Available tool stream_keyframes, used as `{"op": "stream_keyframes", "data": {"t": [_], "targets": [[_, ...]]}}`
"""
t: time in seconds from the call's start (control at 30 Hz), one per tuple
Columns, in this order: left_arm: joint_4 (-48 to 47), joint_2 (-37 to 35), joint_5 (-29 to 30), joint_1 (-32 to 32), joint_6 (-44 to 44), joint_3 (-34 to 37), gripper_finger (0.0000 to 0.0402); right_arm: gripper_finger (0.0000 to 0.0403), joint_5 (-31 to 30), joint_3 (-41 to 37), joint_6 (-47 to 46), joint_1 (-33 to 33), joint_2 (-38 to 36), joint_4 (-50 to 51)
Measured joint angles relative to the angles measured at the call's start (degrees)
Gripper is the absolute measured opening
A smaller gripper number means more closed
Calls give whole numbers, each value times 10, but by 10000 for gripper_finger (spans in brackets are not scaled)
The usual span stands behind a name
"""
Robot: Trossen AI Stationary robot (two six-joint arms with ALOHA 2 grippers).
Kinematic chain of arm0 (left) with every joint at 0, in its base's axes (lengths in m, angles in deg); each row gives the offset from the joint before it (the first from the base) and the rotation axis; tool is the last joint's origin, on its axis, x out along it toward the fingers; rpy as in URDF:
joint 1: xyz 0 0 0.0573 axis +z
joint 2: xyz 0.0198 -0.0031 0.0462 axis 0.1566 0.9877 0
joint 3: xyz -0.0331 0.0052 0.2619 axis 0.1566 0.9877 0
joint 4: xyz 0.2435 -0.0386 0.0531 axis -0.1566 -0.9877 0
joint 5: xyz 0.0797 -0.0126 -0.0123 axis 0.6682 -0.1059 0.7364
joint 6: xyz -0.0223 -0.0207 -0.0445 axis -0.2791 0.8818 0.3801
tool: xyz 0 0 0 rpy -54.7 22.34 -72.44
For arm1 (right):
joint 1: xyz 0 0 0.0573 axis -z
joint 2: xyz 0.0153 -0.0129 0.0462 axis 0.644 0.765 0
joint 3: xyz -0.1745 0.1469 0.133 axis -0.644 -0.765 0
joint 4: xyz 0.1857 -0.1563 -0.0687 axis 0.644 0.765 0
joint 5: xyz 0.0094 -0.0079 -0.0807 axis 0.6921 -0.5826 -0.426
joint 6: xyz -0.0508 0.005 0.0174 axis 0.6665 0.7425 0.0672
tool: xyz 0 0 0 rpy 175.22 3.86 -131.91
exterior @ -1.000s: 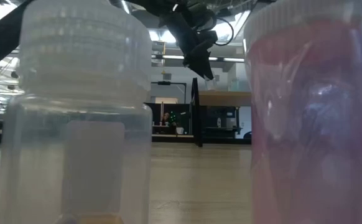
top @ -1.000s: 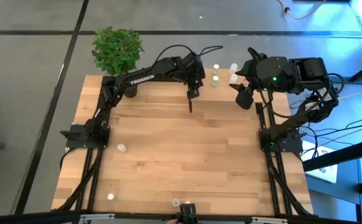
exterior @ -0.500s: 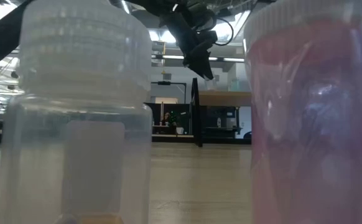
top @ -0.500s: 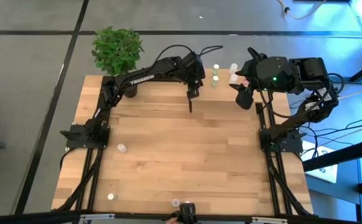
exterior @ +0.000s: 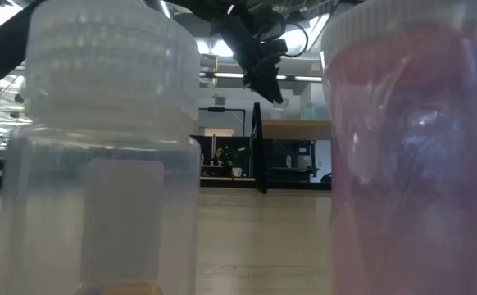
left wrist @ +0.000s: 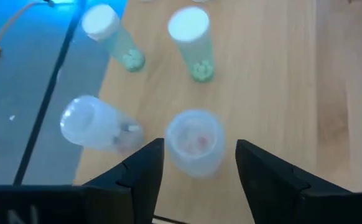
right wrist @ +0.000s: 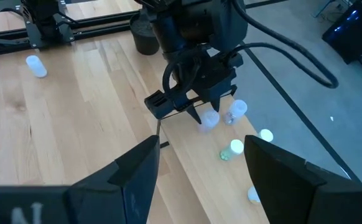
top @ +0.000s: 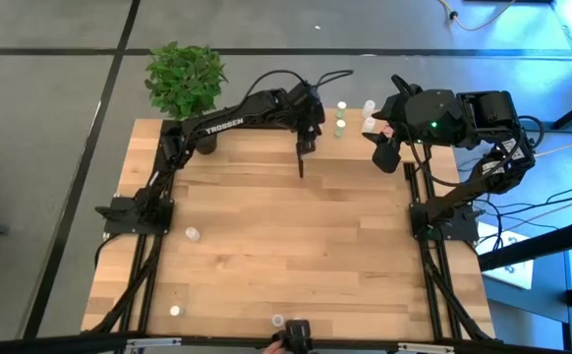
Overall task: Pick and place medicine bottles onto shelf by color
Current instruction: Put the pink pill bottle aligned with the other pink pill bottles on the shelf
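Left claw [left wrist: 198, 163] over shelf [left wrist: 280, 74] at worktop's far edge, fingers spread either side of a pink-filled bottle [left wrist: 194, 140], not pinching it. Two green bottles [left wrist: 191, 41] upright just beyond, one clear bottle [left wrist: 97, 124] upright beside. Right claw [right wrist: 201, 163] spread, empty, waiting nr far right corner.

Left arm reaches across to the table's far edge; left gripper [left wrist: 194, 163] points down, fingers parted (nothing clamped). Right arm waits folded at the far right corner, right gripper [right wrist: 201, 163] spread wide.
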Motion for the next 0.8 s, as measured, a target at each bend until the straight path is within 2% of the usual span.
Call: {"op": "stream_keyframes", "data": {"t": [0.8], "targets": [[-6, -25, 50, -8, 6, 0, 193, 236, 0, 0, 0, 0, 0, 0]]}}
